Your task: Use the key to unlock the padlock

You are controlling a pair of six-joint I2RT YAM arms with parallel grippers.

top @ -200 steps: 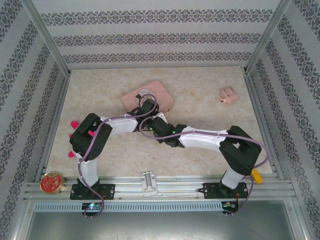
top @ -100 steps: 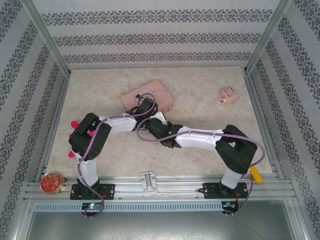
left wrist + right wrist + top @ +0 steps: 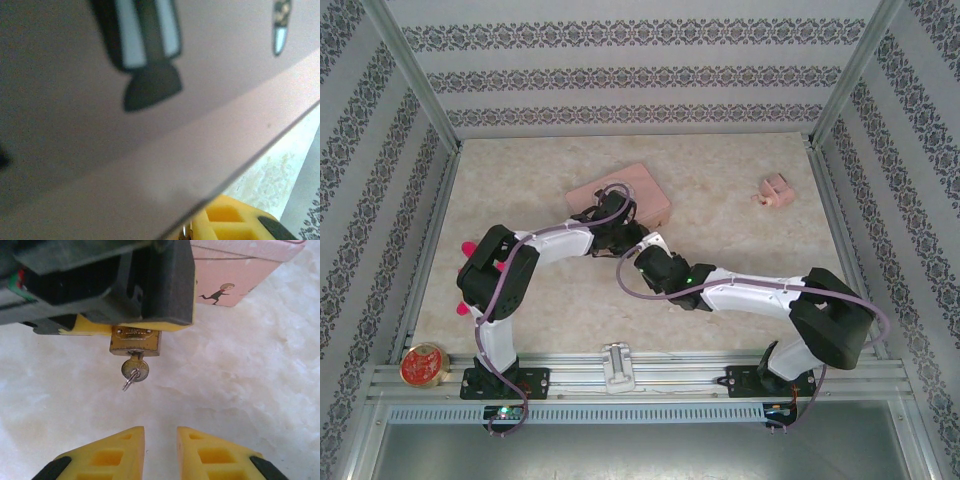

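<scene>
Since a second ago the right arm (image 3: 760,295) has stretched out lower and flatter, its elbow swung out to the right, while its wrist stays close behind the left gripper. The left arm (image 3: 560,243) has stayed near the pink tin (image 3: 620,195), which lies just beyond its gripper on the table (image 3: 740,210).

From the right wrist, the left gripper (image 3: 135,322) hangs straight ahead of the right one and above it, clamped on the padlock (image 3: 135,342). The brass body sticks out below its yellow pads, clear of the table. The shackle is buried in that grip, so I cannot tell whether it is latched or sprung.

The right gripper (image 3: 160,450) sits just short of the lock, its two yellow fingers a narrow gap apart with nothing between them — empty and not touching anything.

The key (image 3: 135,369) is already seated in the keyhole on the underside of the lock, its round head pointing at the right gripper, a small ring (image 3: 128,385) dangling from it.

So the lock is picked up and steadied and the key is in. What seems left is for the right gripper to back away from the lock and key.
</scene>
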